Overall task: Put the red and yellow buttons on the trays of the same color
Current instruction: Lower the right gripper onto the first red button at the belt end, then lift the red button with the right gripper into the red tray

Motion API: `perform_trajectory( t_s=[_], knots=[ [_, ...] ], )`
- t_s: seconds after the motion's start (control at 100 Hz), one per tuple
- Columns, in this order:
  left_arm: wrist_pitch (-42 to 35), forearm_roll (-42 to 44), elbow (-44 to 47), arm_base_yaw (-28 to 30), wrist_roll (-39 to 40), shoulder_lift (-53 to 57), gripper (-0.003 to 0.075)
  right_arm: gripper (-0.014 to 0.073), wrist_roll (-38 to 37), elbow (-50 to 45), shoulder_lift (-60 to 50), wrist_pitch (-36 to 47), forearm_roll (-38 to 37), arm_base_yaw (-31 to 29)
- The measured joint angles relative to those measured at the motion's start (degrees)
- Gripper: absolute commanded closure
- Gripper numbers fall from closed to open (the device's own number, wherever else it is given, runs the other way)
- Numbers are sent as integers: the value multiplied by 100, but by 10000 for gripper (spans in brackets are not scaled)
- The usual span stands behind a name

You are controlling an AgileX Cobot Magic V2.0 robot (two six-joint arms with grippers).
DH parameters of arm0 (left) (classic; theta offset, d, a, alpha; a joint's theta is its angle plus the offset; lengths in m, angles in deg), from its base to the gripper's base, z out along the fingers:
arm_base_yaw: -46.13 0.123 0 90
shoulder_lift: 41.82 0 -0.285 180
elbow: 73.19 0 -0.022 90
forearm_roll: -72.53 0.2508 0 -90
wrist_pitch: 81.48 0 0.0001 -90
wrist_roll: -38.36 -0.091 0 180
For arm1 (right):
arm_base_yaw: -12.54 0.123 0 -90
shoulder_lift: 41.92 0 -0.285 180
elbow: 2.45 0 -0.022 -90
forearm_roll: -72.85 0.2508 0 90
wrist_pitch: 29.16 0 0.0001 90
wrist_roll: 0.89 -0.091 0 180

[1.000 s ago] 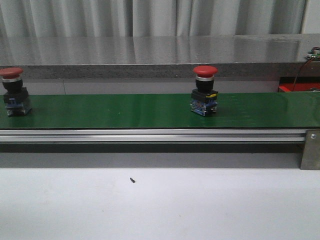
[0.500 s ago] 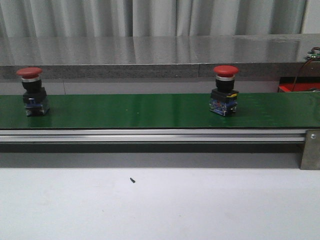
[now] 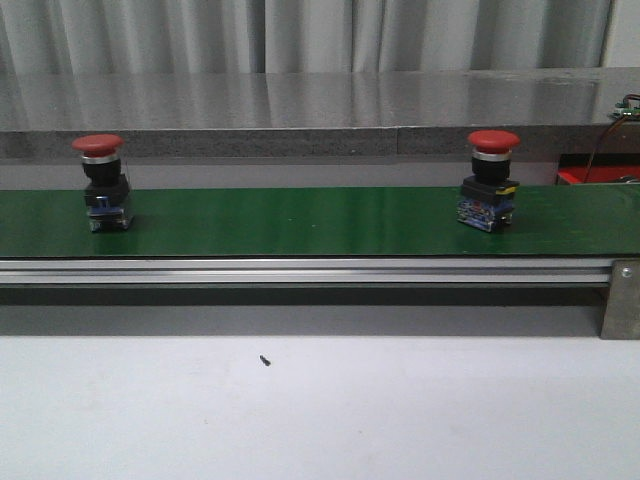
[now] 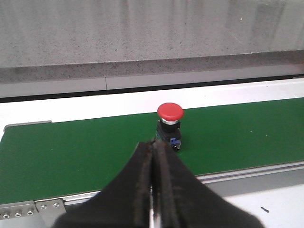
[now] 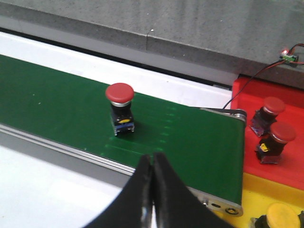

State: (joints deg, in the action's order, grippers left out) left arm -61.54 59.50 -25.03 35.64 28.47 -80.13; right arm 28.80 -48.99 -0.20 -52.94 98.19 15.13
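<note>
Standing upright on the long green conveyor belt [image 3: 300, 222], two red mushroom-head push buttons with black bodies: left red button [image 3: 103, 183] toward the belt's left part, right red button [image 3: 489, 180] toward its right part, well apart from each other. Running along the belt's near edge, a silver aluminium rail [image 3: 300, 270], with a metal bracket [image 3: 620, 298] at the right end. Lying on the white tabletop [image 3: 320, 410] in front of the rail, a tiny dark speck [image 3: 265, 360]. Seen from the left wrist, left gripper [image 4: 154, 145] with black fingers pressed together, holding nothing, near the left red button [image 4: 170, 124] but apart from it. Seen from the right wrist, right gripper [image 5: 153, 159] likewise closed and empty, short of the right red button [image 5: 120, 109]. Past the belt's end, a red tray [image 5: 270, 142] carrying two more red buttons [image 5: 273, 130], close together, and beside it a yellow tray [image 5: 266, 199] with a yellow-capped button [image 5: 280, 216] at the picture's edge. Trailing over the red tray's far corner, thin red and black wires [image 5: 259, 71]
</note>
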Motion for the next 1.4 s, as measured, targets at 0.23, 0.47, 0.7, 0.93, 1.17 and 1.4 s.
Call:
perform_trajectory(
  t_s=[0.23, 0.47, 0.7, 0.93, 1.17, 1.4],
  knots=[
    [0, 0, 0, 0, 0, 0, 740, 90, 0, 945, 1280, -803, 0, 0],
    [0, 0, 0, 0, 0, 0, 740, 90, 0, 1955, 2944, -1272, 0, 0],
    [0, 0, 0, 0, 0, 0, 740, 90, 0, 2871, 4274, -1511, 0, 0],
    [0, 0, 0, 0, 0, 0, 740, 90, 0, 3472, 5154, -1511, -98, 0],
    [0, 0, 0, 0, 0, 0, 740, 90, 0, 3627, 5674, -1511, -178, -355],
    [0, 0, 0, 0, 0, 0, 740, 163, 0, 3627, 5966, -1501, -204, -611]
  ],
)
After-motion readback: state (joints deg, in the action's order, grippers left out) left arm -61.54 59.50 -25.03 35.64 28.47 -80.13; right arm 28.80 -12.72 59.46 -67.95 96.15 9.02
